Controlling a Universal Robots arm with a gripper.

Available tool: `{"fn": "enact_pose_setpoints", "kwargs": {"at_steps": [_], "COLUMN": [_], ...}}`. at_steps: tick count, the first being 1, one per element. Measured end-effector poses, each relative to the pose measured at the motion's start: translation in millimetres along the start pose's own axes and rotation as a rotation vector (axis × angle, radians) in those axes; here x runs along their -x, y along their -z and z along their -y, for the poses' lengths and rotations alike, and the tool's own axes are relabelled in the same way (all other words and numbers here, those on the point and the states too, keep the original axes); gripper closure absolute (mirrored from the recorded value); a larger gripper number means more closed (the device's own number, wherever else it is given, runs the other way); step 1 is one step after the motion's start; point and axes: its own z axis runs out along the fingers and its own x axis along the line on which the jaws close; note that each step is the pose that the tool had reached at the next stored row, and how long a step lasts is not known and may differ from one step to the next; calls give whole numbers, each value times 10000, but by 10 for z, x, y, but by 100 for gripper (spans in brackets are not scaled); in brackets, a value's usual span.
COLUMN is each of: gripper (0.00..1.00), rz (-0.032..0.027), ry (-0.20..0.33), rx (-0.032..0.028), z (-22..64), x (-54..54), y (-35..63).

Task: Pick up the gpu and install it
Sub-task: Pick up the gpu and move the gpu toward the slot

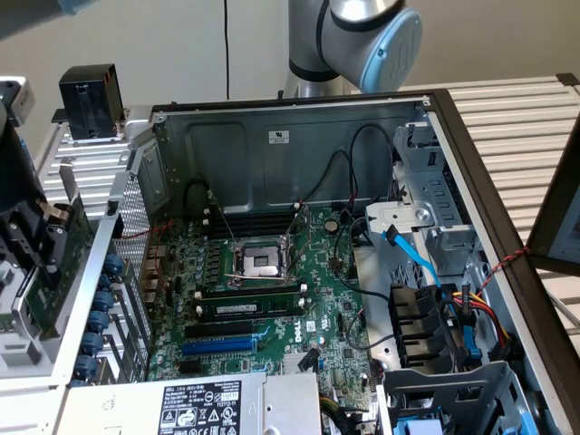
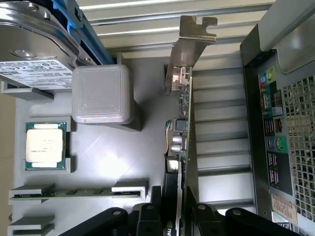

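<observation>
Holds gpu [image 2: 183,132] edge-on in clamped hand [image 2: 178,209], outside open case [image 1: 272,154] at exterior view's left, near tray [image 2: 108,157] with CPU [image 2: 45,145].

Bright even light w/ soft shadows

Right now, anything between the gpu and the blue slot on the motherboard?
Yes. The pincer holds the gpu outside the case, at the exterior view's left. The perforated rear wall stands between it and the blue slot. The slot itself looks free; no cable crosses it.
</observation>
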Motion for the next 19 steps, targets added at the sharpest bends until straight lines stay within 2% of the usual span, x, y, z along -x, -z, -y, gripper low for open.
{"fn": "enact_pose_setpoints", "kwargs": {"at_steps": [2,5,6,8,11,13,19], "gripper": [72,72,72,72,72,72,72], "rz": [-60,-190,-219,-265,-288,-303,-349], "ry": [14,23,34,73,173,248,588], "rx": [-233,-620,-714,-837,-979,-1048,-1083], "z": [0,0,0,0,-1,-1,-2], "x": [1,3,3,7,14,19,30], "y": [4,4,3,3,4,4,4]}}
